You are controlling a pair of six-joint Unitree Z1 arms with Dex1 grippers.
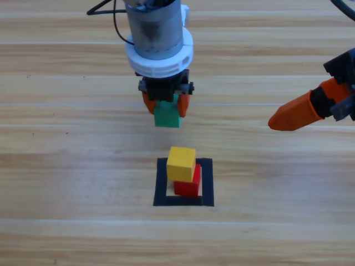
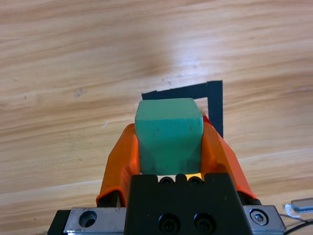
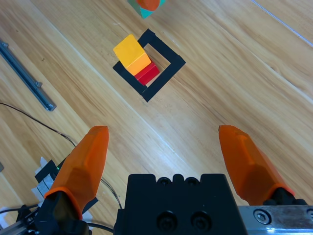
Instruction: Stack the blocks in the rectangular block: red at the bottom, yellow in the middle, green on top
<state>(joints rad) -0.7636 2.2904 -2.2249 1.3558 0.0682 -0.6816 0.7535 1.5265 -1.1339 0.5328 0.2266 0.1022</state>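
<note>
left fingers [image 1: 166,105] clamp green [image 1: 167,117] upright | right fingers [image 3: 164,144] spread | yellow [image 1: 181,163] on red [image 1: 188,184]

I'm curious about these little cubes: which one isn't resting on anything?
The green cube: the left pincer holds it in the air. The yellow cube sits on the red cube.

The left arm [image 1: 155,25] was a grey cylinder trailing black cables. Each gripper [image 3: 166,147] paired smooth orange jaws with a black, screw-studded body [image 2: 178,205].
</note>
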